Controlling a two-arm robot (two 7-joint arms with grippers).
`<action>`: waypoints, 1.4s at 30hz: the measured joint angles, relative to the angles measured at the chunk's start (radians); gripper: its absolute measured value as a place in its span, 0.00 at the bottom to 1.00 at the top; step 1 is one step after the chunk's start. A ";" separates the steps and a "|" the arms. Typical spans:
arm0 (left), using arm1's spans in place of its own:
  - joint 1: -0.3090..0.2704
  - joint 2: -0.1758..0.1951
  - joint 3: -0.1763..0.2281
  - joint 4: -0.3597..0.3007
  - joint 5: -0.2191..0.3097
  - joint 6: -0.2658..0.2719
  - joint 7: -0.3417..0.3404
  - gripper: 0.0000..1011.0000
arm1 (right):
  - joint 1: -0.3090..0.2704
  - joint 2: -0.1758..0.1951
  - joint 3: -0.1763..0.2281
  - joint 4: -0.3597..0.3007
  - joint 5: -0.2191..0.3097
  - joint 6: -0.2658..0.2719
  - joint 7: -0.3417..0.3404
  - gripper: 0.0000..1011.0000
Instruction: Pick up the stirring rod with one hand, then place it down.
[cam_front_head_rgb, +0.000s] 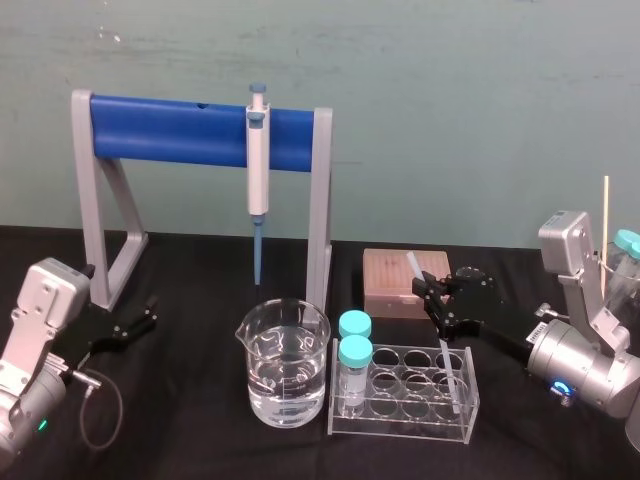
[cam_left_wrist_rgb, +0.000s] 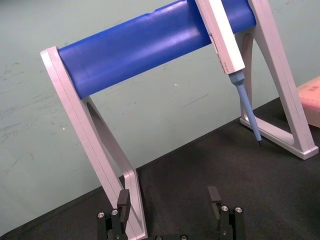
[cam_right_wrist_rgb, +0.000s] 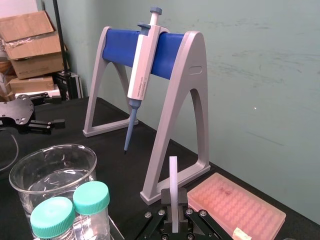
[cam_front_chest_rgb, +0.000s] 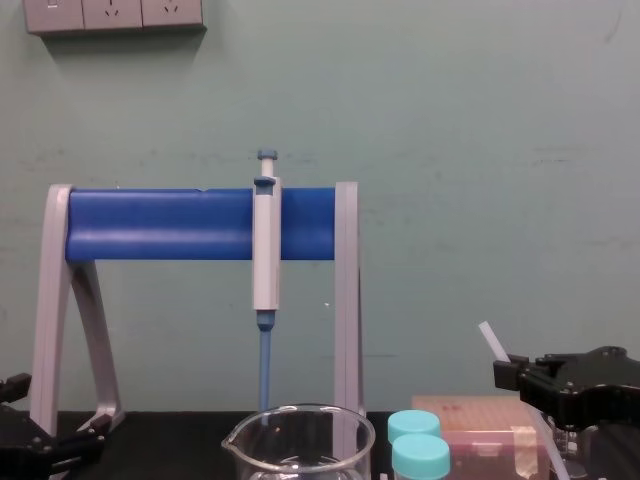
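Stirring rod (cam_front_head_rgb: 412, 265) — tilted, pinched near its upper end by right gripper (cam_front_head_rgb: 436, 298), fingers closed tight on it; lower end appears to sit among the wells of clear tube rack (cam_front_head_rgb: 400, 426). Grasp made; lifting clear and set-down judged outstanding. Left gripper (cam_front_head_rgb: 140, 318) — parked at table's left, fingers apart, empty.

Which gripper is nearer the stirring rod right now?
Right. The right gripper is shut on the stirring rod at the test tube rack; the left gripper sits open far left, beyond the beaker.
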 joint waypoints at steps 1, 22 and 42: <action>0.000 0.000 0.000 0.000 0.000 0.000 0.000 0.99 | 0.000 0.000 0.000 0.000 0.000 0.000 0.000 0.06; 0.000 0.000 0.000 0.000 0.000 0.000 0.000 0.99 | -0.041 0.004 0.042 -0.077 0.024 -0.040 0.003 0.06; 0.000 0.000 0.000 0.000 0.000 0.000 0.000 0.99 | -0.066 0.013 0.084 -0.149 -0.007 -0.187 0.002 0.06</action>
